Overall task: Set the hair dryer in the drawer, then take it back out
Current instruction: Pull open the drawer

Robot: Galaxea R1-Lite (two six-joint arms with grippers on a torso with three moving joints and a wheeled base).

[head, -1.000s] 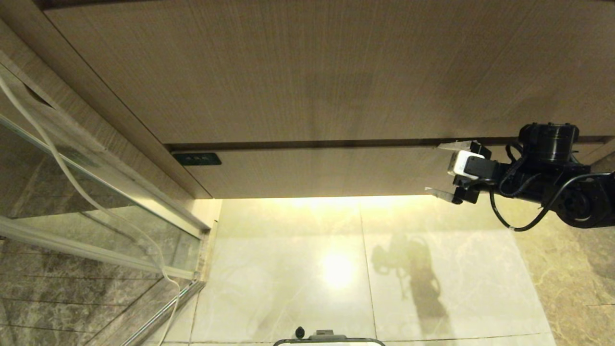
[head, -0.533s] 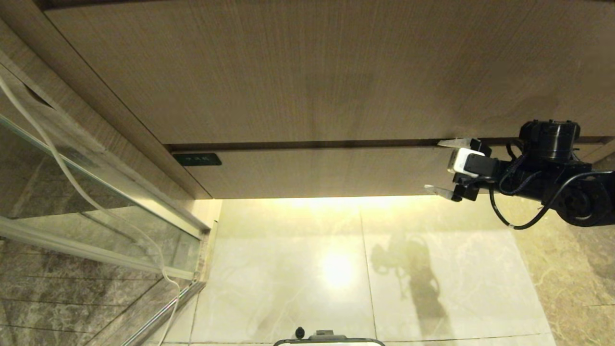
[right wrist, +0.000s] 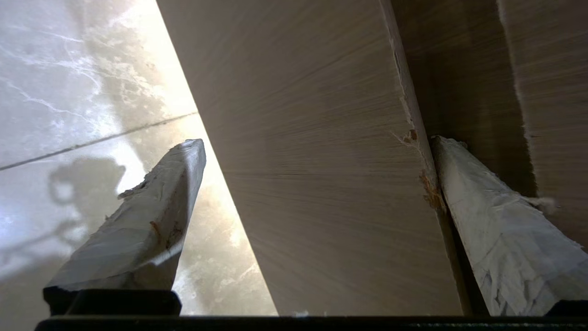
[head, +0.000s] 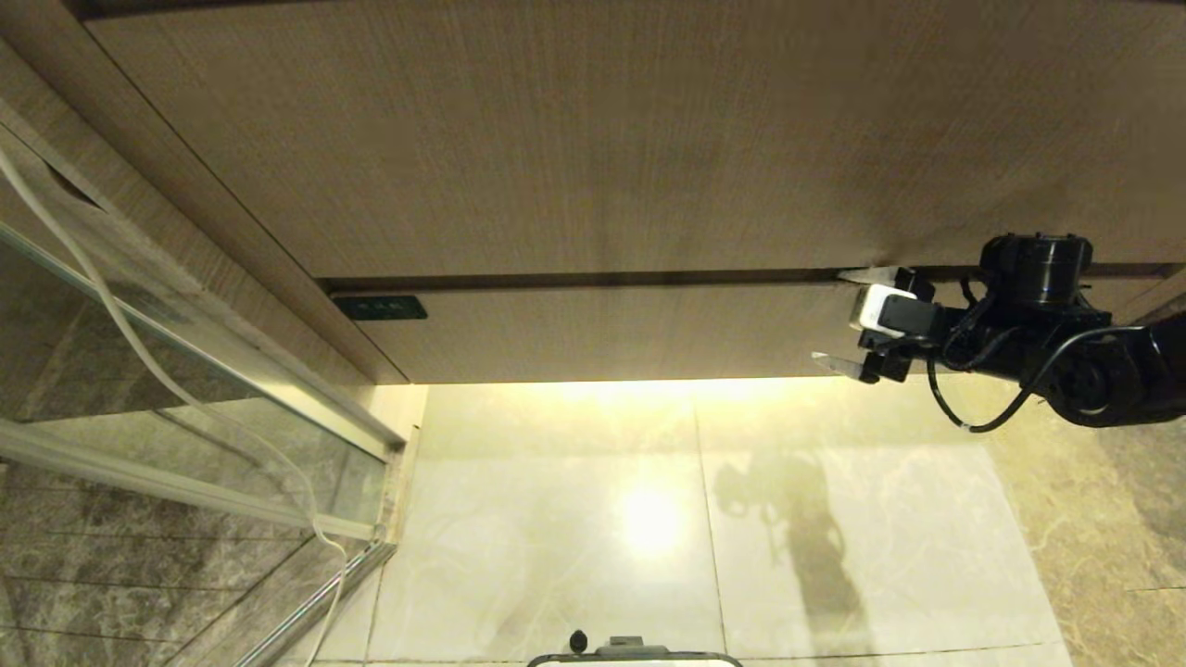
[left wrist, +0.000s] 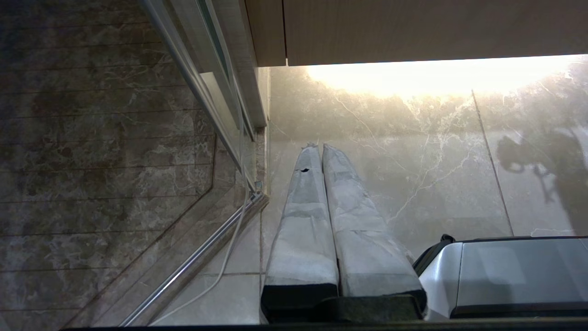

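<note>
The drawer is closed, a wide beige wood-grain front with a small black label at its left. My right gripper stands open near the front's right end and straddles it. One finger sits in the dark gap above the top edge, the other hangs below the bottom edge. In the right wrist view the drawer front fills the space between the fingers of the right gripper; one finger lies along its chipped edge. The left gripper is shut, parked and pointing at the floor. The hair dryer is out of view.
A taller wood panel rises above the drawer. A glass shower door with a trailing white cord stands at the left. Glossy marble floor tiles lie below, lit from under the cabinet. My base shows by the left gripper.
My right gripper has edged a little to the left, toward the drawer front, still open. The drawer and the left arm have not moved.
</note>
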